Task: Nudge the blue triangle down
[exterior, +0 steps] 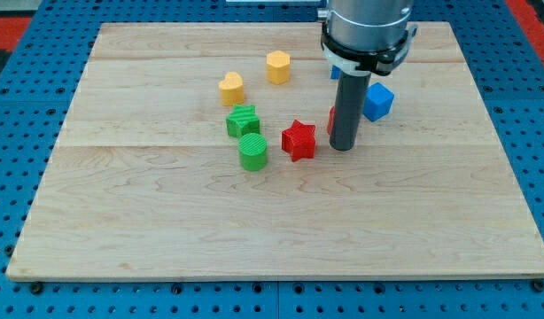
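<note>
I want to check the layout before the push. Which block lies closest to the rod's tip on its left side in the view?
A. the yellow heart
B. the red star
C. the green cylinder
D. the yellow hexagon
B: the red star sits just to the view's left of my tip, while the green cylinder and both yellow blocks lie farther away.

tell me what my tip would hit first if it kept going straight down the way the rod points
The rod points straight down, so my tip meets only the wooden board, which it already seems to rest on. The red star sits just to the view's left of it, apart, though depth is hard to judge.
</note>
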Tool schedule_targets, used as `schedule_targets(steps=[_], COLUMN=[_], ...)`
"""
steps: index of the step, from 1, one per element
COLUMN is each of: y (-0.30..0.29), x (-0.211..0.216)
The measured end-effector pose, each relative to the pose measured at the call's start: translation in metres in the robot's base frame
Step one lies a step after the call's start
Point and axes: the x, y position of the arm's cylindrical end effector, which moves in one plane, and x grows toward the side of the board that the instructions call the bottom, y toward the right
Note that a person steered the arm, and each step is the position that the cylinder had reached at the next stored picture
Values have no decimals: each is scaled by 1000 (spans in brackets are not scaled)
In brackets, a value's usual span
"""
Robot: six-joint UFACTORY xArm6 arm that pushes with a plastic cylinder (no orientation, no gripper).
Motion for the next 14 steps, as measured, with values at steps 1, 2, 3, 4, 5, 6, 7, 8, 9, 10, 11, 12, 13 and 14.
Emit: schedule_targets(steps=[1,2,3,4,5,6,7,8,9,10,11,12,13,14], y=[25,47,70,159,204,222,231,233,235,240,249,254,254,254], x=[6,6,5,0,-14,-33,-55,-80,-104,-126,-145,-159,-163,-165])
